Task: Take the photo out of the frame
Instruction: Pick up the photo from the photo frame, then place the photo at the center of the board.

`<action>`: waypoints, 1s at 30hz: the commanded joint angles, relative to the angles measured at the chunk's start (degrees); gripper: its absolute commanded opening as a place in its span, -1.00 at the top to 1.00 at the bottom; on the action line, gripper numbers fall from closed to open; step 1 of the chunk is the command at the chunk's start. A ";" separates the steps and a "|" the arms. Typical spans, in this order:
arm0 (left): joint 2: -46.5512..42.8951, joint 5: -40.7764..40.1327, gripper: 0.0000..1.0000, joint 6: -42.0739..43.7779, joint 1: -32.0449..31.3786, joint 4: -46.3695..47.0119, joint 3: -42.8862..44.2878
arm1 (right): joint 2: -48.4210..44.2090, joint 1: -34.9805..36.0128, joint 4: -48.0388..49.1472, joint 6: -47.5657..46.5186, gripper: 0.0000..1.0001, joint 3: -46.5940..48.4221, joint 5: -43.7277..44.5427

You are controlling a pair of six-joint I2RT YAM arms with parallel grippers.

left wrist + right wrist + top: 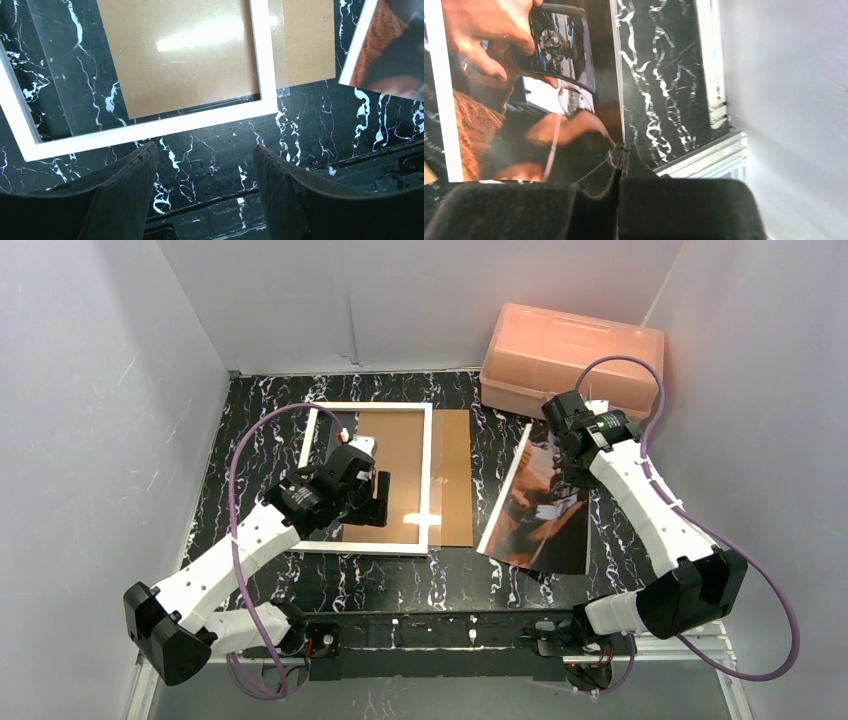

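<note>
I saw one glossy rectangular photo [535,510], out of the single white-bordered frame [365,547] and right of it. My right end effector [623,149] clenched the photo's edge. My left end effector [205,150] hung released above the black marbled surface [450,580].

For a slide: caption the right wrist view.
Shut right hand pinches the photo by its edge over the marble table.

I've got the frame [370,547] lying flat on the table [400,580], with the board [455,480] under it, sticking out past its right side. The photo [535,510] lies just right of the frame, and the box [570,355] sits behind and to its right.
</note>
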 commanded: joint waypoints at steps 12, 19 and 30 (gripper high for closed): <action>-0.85 -2.80 -0.32 -2.24 2.88 -1.47 -0.37 | -0.04 -0.16 1.13 -6.79 0.91 -0.95 8.03; 1.15 -8.17 -0.41 -2.89 5.59 -3.80 2.08 | 2.30 -0.17 -2.08 -1.85 0.14 0.02 16.19; 2.48 -7.68 -0.93 -2.53 18.51 -2.89 1.53 | 0.87 -0.12 11.64 -4.50 -0.42 0.99 -14.38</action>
